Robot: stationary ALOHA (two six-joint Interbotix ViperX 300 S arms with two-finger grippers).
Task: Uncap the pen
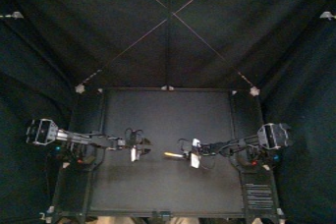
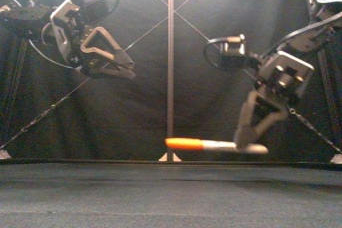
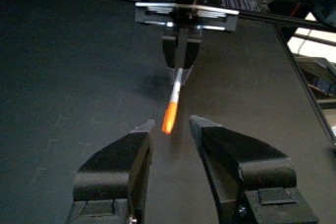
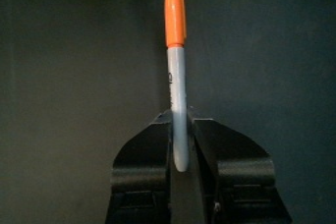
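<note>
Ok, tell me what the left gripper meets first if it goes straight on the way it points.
Most likely the right gripper's fingers, passing above the orange cap of the pen: in the left wrist view the open left gripper lines up on them, and the right gripper holds the barrel beyond the cap. Depth is unclear.

You see the pen [image 2: 201,145] level above the desk [image 2: 171,197], near its middle. Its tail end sits between the jaws of the right gripper [image 2: 251,144], cap end pointing left. The left gripper [image 2: 120,69] hangs left of the cap, higher, apart from it.
</note>
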